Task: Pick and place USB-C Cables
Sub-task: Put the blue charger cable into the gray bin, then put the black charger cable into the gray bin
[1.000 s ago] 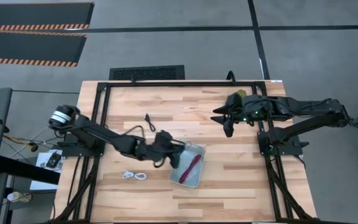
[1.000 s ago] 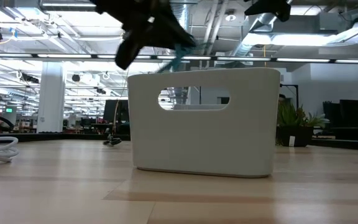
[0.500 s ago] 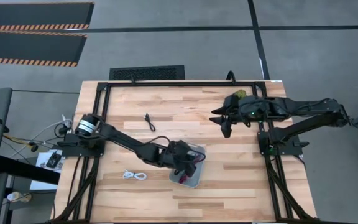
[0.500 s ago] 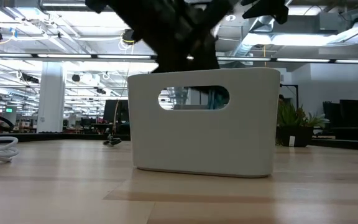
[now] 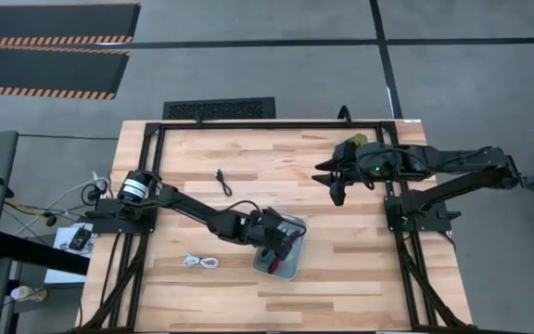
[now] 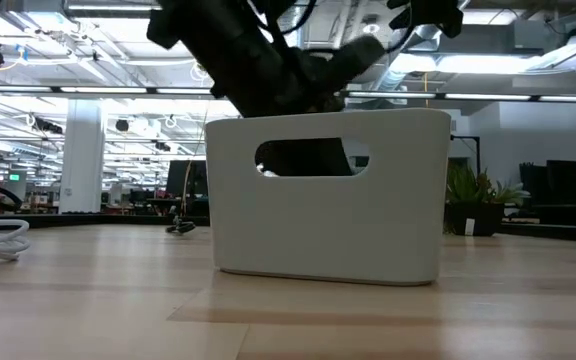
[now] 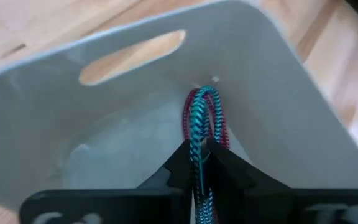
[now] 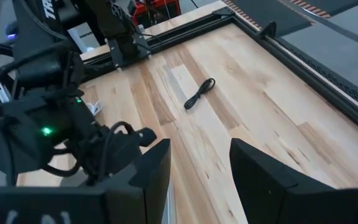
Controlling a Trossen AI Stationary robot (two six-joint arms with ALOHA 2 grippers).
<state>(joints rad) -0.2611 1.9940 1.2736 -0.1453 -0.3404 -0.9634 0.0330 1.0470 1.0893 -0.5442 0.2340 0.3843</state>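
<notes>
The left gripper (image 7: 199,163) reaches down inside the pale grey plastic tray with handle slots (image 5: 294,267), its fingers pinched tight on the braided teal-blue cable (image 7: 198,127), which hangs just beside the magenta-red cable (image 7: 219,124) near the tray's far wall (walls close in on every side); the thin black cable (image 5: 222,181) and coiled white cable (image 5: 200,263) lie on bare butcher-block table (image 5: 341,250), well apart; the right gripper (image 5: 335,178) hovers near the table's far edge, fingers spread, holding nothing.
</notes>
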